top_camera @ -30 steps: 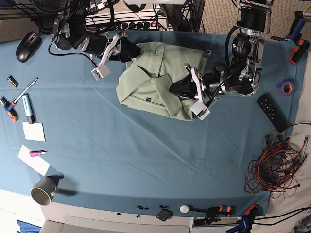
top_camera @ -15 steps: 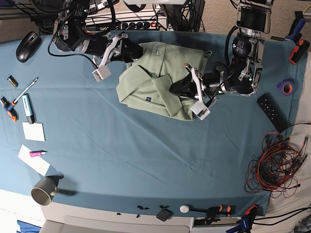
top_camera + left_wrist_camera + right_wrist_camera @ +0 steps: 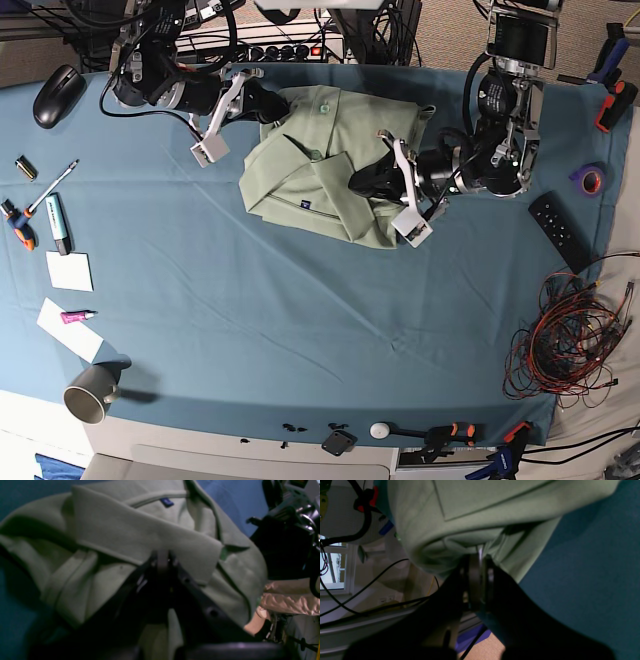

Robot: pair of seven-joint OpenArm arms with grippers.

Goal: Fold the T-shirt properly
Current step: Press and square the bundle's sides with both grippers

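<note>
Pale sage-green cotton, the T-shirt (image 3: 330, 190) lay bunched in the upper middle of the frame on the teal-blue surface (image 3: 300, 330), its small dark label showing near the lower edge. Near the shirt's right side, the left hand (image 3: 355, 188) was pressed together over the cloth; whether fabric was caught between its fingers could not be told. At the upper left corner of the shirt, the right hand (image 3: 284, 108) had its fingers closed on a fold of it. Folding seemed at an early stage, with flaps lying crooked. A pull from the right hand alone might have dragged the whole bundle askew, and a grip that took several layers at once could have set creases in.
</note>
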